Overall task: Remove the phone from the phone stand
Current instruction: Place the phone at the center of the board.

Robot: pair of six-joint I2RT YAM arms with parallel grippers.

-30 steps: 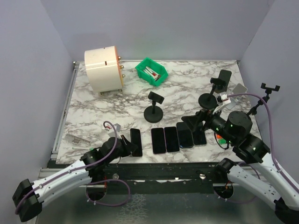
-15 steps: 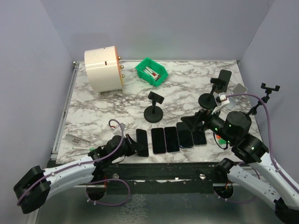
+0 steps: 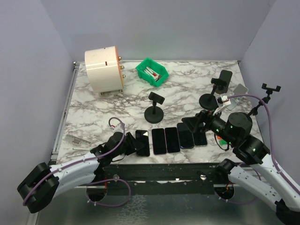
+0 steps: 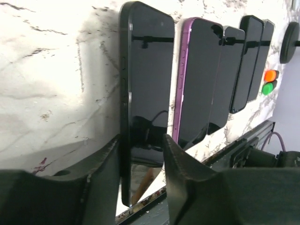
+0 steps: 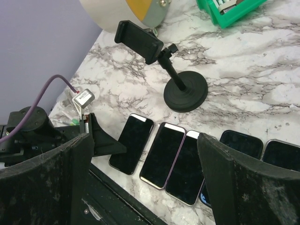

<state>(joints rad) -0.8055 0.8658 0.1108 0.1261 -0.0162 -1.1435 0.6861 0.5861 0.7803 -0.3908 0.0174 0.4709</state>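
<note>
The black phone (image 3: 142,142) lies flat on the marble table (image 3: 93,112), leftmost in a row of several phones; it also shows in the left wrist view (image 4: 147,93). My left gripper (image 3: 132,144) (image 4: 140,145) straddles its near end, its fingers (image 4: 105,173) slightly parted on either side. The phone stand (image 3: 154,111) stands behind the row with its clamp (image 5: 138,40) empty. My right gripper (image 3: 197,123) (image 5: 144,140) hangs wide open above the right end of the row, holding nothing.
A white cylinder device (image 3: 104,69) and a green bin (image 3: 152,72) sit at the back. A second stand holding a dark phone (image 3: 225,78) is at the back right. Red and green buttons (image 4: 269,80) lie near the right arm. A small metal part (image 3: 78,139) lies left.
My left arm carried the black phone to the right, up beside the purple phone, and its jaws have loosened from the phone. The right arm has stayed put.
</note>
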